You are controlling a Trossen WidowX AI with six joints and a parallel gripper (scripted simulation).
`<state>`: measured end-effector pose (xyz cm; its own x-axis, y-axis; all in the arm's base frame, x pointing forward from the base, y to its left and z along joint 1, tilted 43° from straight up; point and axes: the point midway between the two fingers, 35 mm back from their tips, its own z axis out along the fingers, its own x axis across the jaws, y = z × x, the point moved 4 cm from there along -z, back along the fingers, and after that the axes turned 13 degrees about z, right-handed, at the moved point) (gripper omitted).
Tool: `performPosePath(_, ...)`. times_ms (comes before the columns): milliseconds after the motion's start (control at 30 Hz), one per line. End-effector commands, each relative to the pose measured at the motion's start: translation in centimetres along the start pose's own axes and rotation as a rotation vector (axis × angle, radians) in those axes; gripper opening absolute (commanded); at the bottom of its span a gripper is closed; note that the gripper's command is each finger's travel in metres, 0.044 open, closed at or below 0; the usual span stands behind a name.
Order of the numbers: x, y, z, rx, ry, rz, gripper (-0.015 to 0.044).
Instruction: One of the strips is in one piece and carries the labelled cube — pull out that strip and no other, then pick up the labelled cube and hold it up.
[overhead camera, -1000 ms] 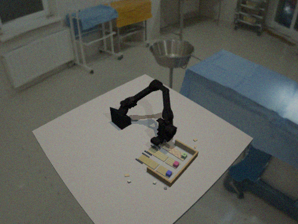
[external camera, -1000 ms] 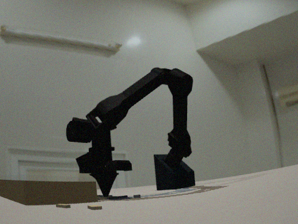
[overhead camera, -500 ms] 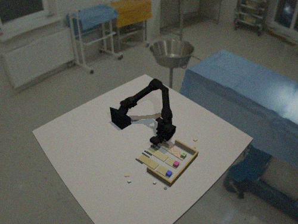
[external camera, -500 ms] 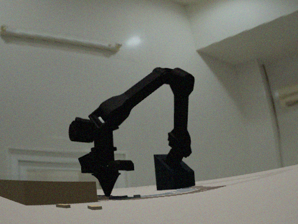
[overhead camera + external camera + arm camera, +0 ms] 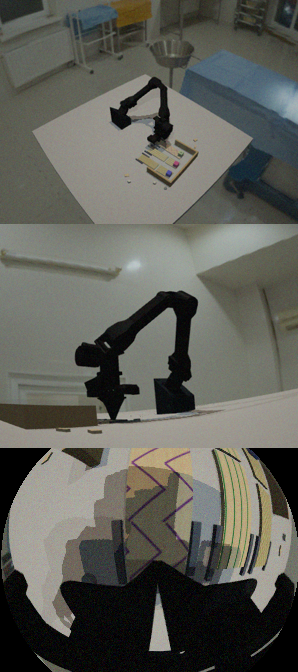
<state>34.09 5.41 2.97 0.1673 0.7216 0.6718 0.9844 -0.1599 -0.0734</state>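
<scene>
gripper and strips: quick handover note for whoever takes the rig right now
Gripper: shut, fingers pressed tip-down on the near end of the zigzag strip; whether it pinches anything cannot be told.
Things: three strips lie in the wooden tray, with a green cube, pink cube and blue cube at their far ends. Labels unreadable.
Done: gripper placed on one strip end.
Left: confirm the strip is whole, pull it out, lift the labelled cube.
</scene>
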Motion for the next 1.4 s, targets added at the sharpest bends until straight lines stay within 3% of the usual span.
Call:
performPosePath(0, -0.3, -1.0, 0.3, 0.013, 0.001, 0.002, 0.0)
performPosePath(1367, -1.9, -7.0, 0.4, 0.015, 0.0, 0.004, 0.0)
